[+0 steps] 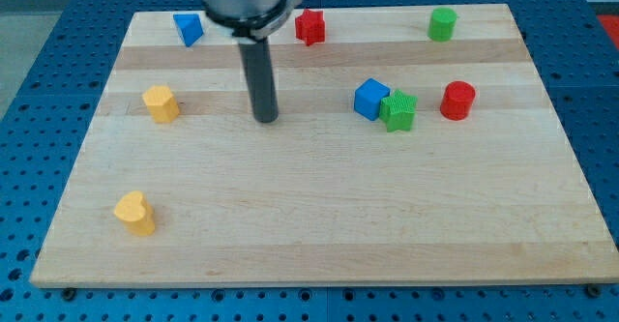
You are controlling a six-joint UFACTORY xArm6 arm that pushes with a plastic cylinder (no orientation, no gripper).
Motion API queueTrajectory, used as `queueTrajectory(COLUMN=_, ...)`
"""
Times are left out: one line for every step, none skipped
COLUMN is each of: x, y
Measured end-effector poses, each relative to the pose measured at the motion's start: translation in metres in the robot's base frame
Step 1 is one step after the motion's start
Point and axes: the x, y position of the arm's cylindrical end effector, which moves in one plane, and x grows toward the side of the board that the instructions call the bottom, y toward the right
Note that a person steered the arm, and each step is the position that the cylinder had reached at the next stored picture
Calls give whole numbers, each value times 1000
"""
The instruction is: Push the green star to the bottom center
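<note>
A pale wooden worktop [319,216] rests on a blue perforated base [29,61], my tip [266,119] stands well left of the green star block [397,110], which touches a blue cube [370,99], while the rod's mount is cropped at the top.

Green star [397,110], blue cube [369,99], red cylinder [457,101], pale striped board [319,225].

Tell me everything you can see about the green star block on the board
The green star is a small, chunky block with ridged, pointed sides, plastic by its look and bright green all over. It sits flat on the wooden board, right of centre. The blue cube touches or nearly touches its left side; the red cylinder stands apart on the view's right. My tip is well off to the view's left, not touching it.
</note>
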Motion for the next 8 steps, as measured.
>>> queueTrajectory(x=-30, y=22)
queueTrajectory(x=-58, y=51)
queueTrajectory(x=-71, y=93)
queueTrajectory(x=-72, y=133)
queueTrajectory(x=-66, y=161)
queueTrajectory(x=-55, y=174)
queueTrajectory(x=-40, y=175)
queueTrajectory(x=-22, y=175)
